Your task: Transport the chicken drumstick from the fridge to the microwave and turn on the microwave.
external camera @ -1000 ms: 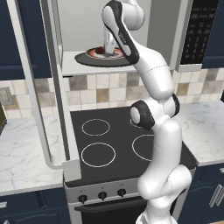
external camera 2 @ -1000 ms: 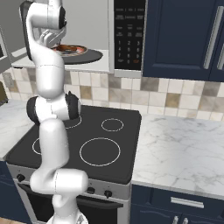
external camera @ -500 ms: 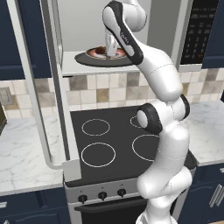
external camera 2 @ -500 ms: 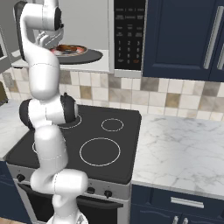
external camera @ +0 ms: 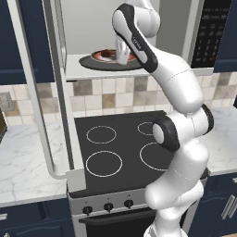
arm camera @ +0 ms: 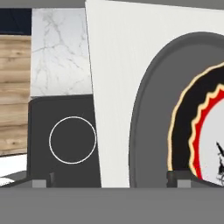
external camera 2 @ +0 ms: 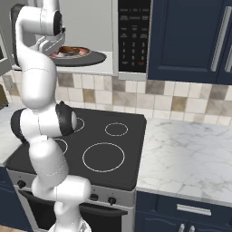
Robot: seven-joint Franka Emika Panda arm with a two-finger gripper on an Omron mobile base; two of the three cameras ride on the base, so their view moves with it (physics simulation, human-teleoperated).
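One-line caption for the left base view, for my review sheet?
Arm reaching into the open microwave, above the stovetop, with the chicken drumstick on a plate resting on the turntable.

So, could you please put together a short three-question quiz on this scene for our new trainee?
1. True or false: the microwave door stands open.
2. The plate with the chicken drumstick rests on:
A. the stovetop
B. the black turntable inside the microwave
C. the marble counter
3. Fill in: the jaws of the gripper are ____, holding nothing.

Key: 1 true; 2 B; 3 open.
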